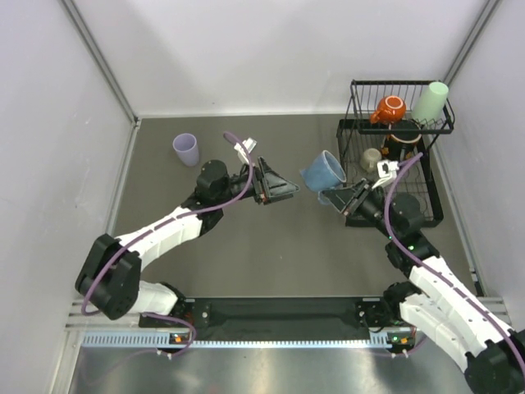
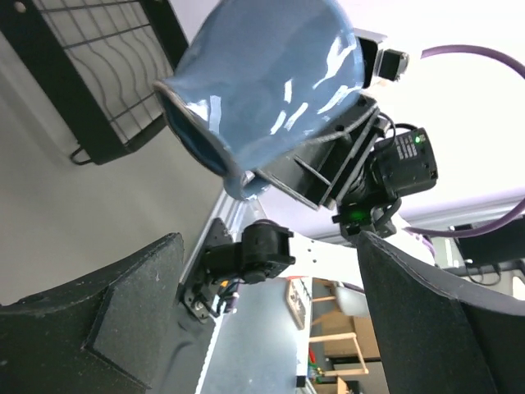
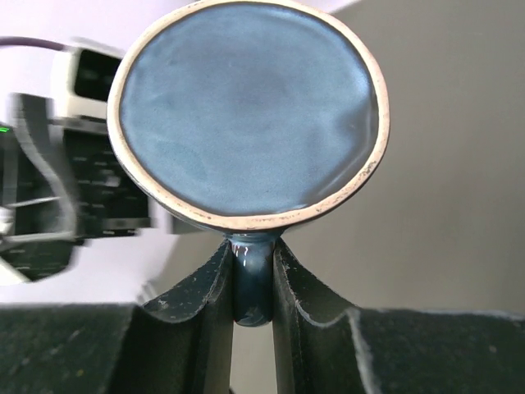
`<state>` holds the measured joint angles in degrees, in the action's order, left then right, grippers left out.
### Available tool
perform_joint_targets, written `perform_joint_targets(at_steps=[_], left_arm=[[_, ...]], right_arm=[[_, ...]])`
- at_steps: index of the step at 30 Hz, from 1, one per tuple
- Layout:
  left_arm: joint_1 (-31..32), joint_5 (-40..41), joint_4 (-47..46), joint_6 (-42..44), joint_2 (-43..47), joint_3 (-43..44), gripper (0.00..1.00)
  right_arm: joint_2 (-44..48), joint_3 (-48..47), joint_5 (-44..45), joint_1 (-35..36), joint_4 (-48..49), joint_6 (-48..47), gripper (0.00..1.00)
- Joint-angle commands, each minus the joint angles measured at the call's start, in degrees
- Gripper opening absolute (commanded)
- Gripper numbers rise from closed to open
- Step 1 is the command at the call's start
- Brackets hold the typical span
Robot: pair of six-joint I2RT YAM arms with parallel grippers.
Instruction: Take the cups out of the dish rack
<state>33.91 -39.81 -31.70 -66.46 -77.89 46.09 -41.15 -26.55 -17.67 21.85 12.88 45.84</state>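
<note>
The right gripper is clamping the looped handle of the glossy blue mug between its matte black pads, holding the round, pale-rimmed mug tilted above the bench's middle. The left gripper is gaping wide beside it, grasping nothing. The black wire rack is sitting in the far right corner.

Glossy blue mug with a pale speckled rim; lavender tumbler; pale green tumbler; orange mug; black wire rack; dull grey surface.
</note>
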Motion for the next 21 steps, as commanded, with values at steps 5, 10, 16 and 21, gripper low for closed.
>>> perform_joint_targets(at_steps=[5, 10, 16, 21], left_arm=[[0.19, -1.58, -20.41, -7.46, -0.86, -2.05, 0.89], [0.19, -1.23, -20.68, -7.11, -0.07, -2.58, 0.83], [0.19, -1.15, -21.73, -7.37, 1.16, -3.19, 0.60], [0.19, -1.58, -20.34, -6.41, 3.09, -3.55, 0.32]], right_arm=[[-3.24, -0.70, 4.66, 9.00, 21.13, 6.54, 0.00], [-5.25, 0.18, 6.77, 13.57, 27.19, 8.03, 0.00], [-8.50, -0.26, 8.00, 17.09, 29.56, 7.86, 0.00], [-10.53, 0.61, 8.62, 18.32, 30.53, 7.86, 0.00]])
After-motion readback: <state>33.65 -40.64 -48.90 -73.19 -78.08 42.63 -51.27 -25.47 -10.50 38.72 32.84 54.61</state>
